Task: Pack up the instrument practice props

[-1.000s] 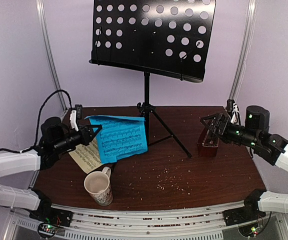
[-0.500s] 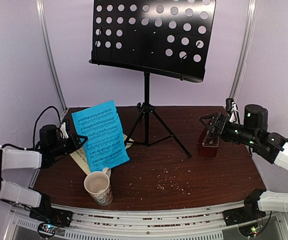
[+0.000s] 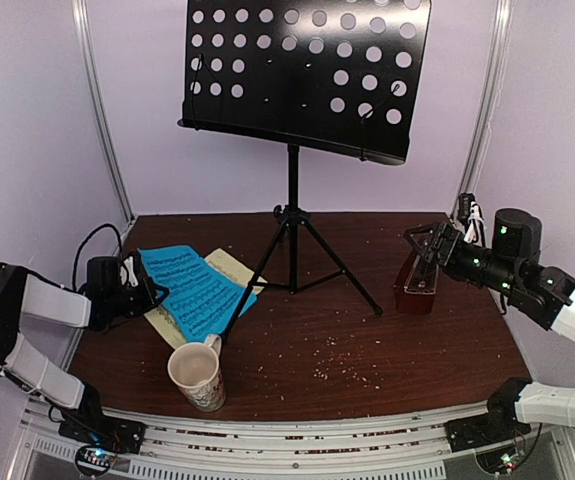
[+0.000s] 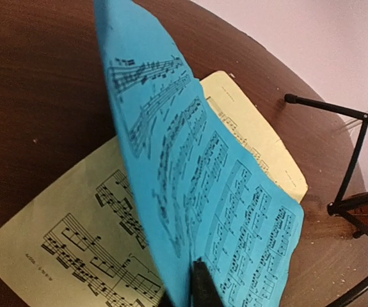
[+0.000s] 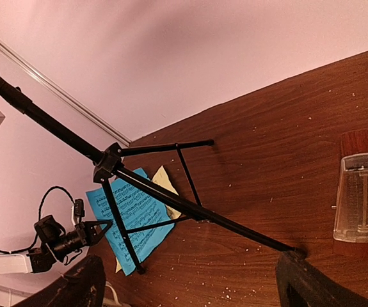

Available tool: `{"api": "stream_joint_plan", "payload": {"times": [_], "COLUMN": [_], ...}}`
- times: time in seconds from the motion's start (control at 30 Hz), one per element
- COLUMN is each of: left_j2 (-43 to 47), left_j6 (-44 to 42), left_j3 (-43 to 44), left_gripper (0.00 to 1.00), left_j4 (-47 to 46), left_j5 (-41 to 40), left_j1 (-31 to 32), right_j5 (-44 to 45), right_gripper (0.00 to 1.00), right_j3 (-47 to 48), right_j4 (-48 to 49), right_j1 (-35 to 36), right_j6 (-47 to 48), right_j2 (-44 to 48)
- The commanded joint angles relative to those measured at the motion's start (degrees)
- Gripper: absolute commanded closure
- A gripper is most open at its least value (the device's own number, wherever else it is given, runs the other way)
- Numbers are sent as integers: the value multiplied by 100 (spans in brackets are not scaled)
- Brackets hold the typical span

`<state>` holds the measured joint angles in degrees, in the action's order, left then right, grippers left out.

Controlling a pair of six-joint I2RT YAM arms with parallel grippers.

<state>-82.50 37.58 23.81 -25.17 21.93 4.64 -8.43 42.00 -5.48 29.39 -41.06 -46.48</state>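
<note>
**Left:** the left gripper (image 3: pixel 145 290) is clamped shut on the near edge of the blue printed music sheet (image 3: pixel 195 297). Its fingertips are mostly cut off at the bottom of the wrist view. The blue sheet rises at a tilt and partly hides the pale yellow printed music sheet (image 4: pixel 68 230), which lies flat on the dark brown wooden table (image 3: pixel 367 350).

**Front:** cream patterned mug (image 3: pixel 197 375), upright.

**Centre:** black perforated tripod music stand (image 3: pixel 302 75), upright, with the top of its desk cropped.

**Right:** dark red-brown pyramid metronome with clear plastic cover (image 5: pixel 361 195), upright by the table's right edge. The right gripper (image 3: pixel 430 243) hovers near it without touching, its jaws wide apart and empty.
</note>
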Motion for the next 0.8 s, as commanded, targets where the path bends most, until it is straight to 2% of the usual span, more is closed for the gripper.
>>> {"api": "stream_joint_plan", "payload": {"times": [0.0, 0.03, 0.1, 0.13, 0.2, 0.33, 0.4, 0.47, 0.53, 0.63, 0.7, 0.77], "left_j2": [190, 273, 426, 545, 945, 2194, 2673, 2840, 2675, 2087, 1421, 709], "left_j6": [-677, -758, -880, -936, -1011, -1130, -1253, -1303, -1331, -1699, -1859, -1637], "left_j3": [272, 309, 356, 370, 343, 179, 219, 345, 524, 993, 1257, 1516], "left_gripper": [77, 61, 39, 32, 26, 18, 16, 16, 20, 23, 23, 23], "left_j4": [373, 504, 748, 871, 1081, 1212, 1212, 1097, 870, 586, 177, -418], "left_j5": [-544, -658, -888, -1035, -1504, -2492, -2457, -1918, -1133, -737, -288, 535], "left_j1": [-34, -34, -34, -41, -36, -28, -18, 13, 218, 1308, 1948, 2238], "right_j5": [247, 266, 292, 308, 358, 491, 551, 593, 687, 707, 856, 1026], "right_gripper": [5, 5, 5, 5, 5, 4, 3, 2, 0, 0, 0, 0], "right_j3": [16, 11, 9, 9, 7, -13, -46, -115, -211, -347, -370, -417], "right_j4": [45, 53, 58, 56, 43, 12, 46, 157, 328, 617, 652, 679], "right_j1": [14, 17, 15, 16, 14, 14, 8, 11, 8, 6, 8, 6], "right_j6": [53, 48, 50, 58, 73, 118, 139, 170, 192, 273, 322, 421], "right_j2": [117, 119, 130, 132, 160, 270, 331, 402, 487, 611, 674, 741]}}
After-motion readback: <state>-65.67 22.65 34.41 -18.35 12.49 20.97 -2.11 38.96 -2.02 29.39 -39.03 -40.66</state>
